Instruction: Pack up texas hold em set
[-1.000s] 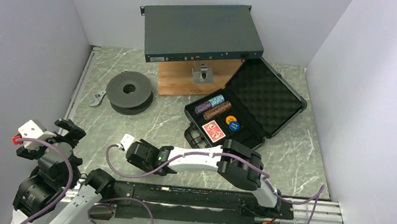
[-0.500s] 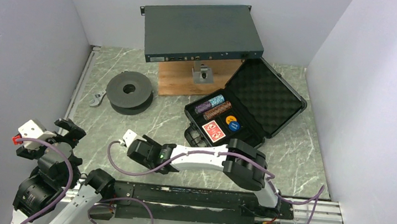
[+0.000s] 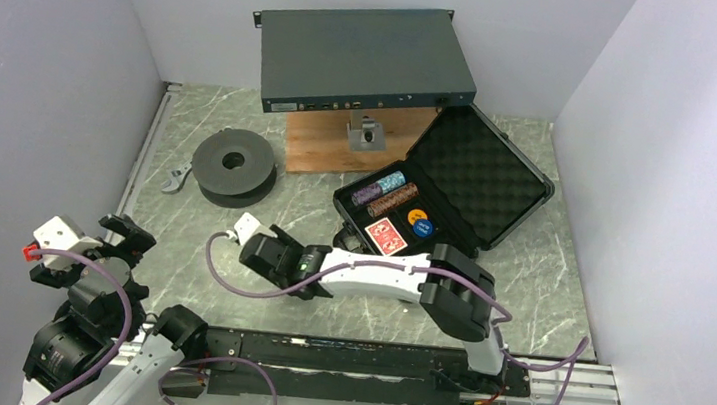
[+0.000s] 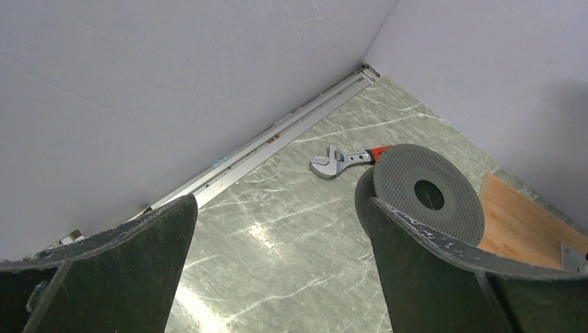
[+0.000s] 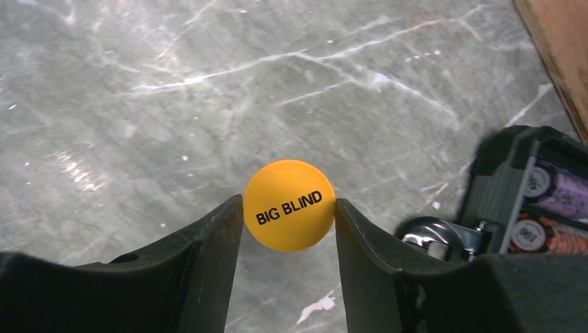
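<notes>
Facing the wrist camera with its flat side, a yellow disc (image 5: 289,201) is clamped by its edge between the fingers of the right gripper (image 5: 289,208), over the marble table (image 5: 139,104), just left of the black case (image 3: 483,175). Its words BIG BLIND run from finger to finger, rising slightly rightward. The case is laid open, its long axis running from far left to near right, its foam lid folded back toward the far right. Inside, chip stacks (image 3: 381,191) are laid on their sides, lengthways across the case, beside a red card deck (image 3: 386,236), an orange disc (image 3: 416,216) and a blue disc (image 3: 422,228). The left gripper (image 4: 277,208) is seen by the left wall, fingers wide apart with nothing between, pointed toward a grey spool (image 4: 426,194) and a wrench (image 4: 343,161).
</notes>
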Controlling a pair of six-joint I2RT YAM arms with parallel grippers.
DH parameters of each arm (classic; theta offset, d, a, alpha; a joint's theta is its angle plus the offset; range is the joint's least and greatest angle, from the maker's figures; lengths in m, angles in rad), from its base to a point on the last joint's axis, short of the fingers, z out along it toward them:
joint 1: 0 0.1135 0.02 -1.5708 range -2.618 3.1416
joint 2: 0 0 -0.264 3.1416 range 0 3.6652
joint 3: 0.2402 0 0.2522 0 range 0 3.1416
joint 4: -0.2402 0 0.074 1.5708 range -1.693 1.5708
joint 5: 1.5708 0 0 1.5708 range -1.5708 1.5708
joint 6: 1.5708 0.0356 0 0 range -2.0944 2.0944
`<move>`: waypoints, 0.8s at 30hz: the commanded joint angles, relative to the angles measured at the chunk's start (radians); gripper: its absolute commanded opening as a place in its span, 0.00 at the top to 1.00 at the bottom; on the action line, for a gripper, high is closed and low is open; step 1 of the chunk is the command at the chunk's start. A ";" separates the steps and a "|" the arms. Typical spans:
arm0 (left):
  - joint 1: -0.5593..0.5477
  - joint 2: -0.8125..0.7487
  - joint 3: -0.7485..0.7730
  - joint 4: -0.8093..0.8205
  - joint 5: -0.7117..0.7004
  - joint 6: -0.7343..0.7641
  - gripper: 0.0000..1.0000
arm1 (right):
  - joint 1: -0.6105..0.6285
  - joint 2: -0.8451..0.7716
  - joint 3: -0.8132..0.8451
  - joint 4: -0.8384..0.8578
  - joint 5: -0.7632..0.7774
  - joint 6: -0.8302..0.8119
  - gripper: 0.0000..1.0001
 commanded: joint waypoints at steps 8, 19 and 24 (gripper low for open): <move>0.004 0.021 -0.002 0.034 0.014 0.028 0.01 | -0.113 -0.159 -0.067 0.004 0.037 -0.012 0.47; 0.004 0.031 -0.005 0.046 0.022 0.040 0.01 | -0.238 -0.259 -0.147 0.010 0.050 -0.030 0.47; 0.003 0.035 -0.008 0.052 0.024 0.047 0.01 | -0.299 -0.304 -0.191 0.019 0.041 -0.028 0.47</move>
